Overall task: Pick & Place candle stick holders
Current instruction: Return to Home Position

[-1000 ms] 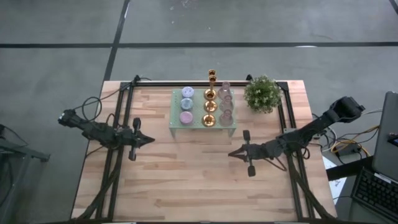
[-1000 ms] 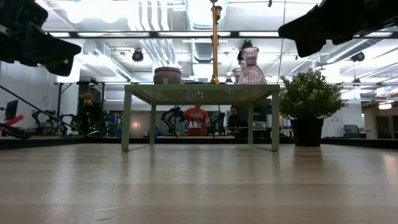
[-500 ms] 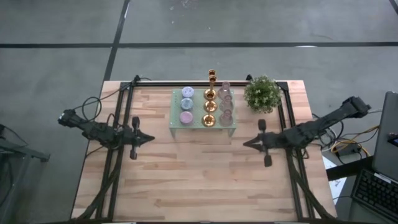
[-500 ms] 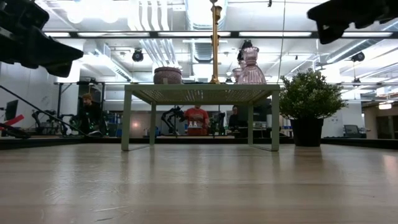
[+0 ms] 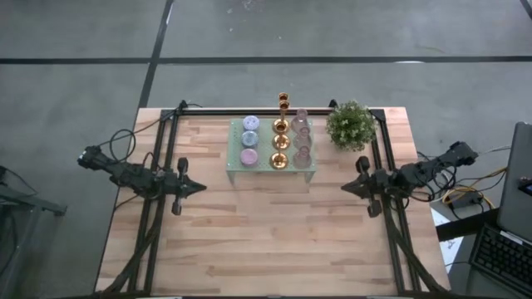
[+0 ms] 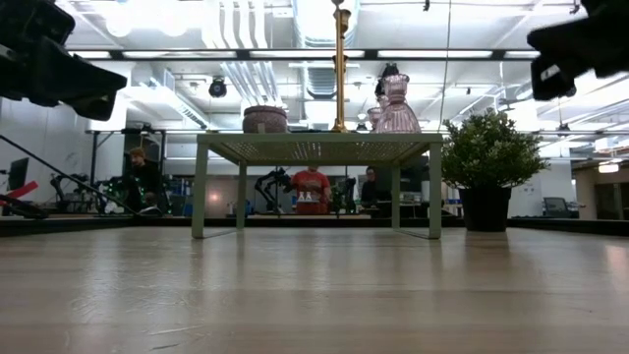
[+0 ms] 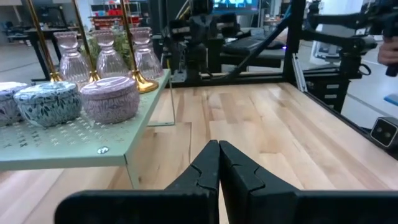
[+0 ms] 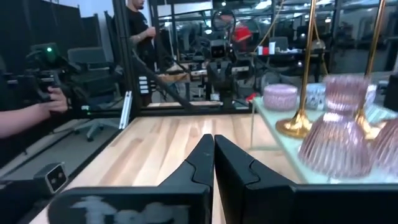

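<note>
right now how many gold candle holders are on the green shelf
3 gold candle holders, in one row down the middle of the green shelf: front, middle, back, between the candles and the pink glass holders. None seems hidden.

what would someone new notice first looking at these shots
The pale green shelf at the back middle of the table draws the eye, with a row of gold candle stick holders down its centre, squat pastel candles on the left arm's side and pink glass pieces on the right arm's. A potted plant stands beside it, toward the right arm. The left gripper and right gripper hang shut at the table's two sides.
</note>
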Controlling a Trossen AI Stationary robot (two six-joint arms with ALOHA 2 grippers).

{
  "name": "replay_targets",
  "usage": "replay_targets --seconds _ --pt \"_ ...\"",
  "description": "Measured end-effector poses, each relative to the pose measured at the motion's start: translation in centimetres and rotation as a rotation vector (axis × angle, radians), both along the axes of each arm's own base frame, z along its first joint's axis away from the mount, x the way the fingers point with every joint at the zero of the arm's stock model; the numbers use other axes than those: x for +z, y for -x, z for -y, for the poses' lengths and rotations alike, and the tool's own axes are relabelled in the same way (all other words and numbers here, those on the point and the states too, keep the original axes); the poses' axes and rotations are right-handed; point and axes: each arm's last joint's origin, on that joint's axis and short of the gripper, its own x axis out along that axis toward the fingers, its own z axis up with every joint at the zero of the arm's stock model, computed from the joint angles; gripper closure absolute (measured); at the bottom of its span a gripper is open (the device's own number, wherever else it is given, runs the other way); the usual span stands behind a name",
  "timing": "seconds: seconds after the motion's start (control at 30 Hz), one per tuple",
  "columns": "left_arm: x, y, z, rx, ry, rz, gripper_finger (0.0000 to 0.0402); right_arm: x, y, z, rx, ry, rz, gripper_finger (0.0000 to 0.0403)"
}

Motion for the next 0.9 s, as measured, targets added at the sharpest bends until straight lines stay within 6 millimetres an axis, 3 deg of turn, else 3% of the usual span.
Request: replay_targets --seconds 0.2,0.9 --pt "0.0 0.0 0.0 0.0 0.02 0.011 0.0392 -2.3 0.2 0.0 0.011 -0.03 -0.007 0.0395" --pt "0.0 0.0 0.0 0.0 -0.002 0.011 0.0392 -2.3 0.2 0.0 0.023 -0.01 -0.005 0.0394"
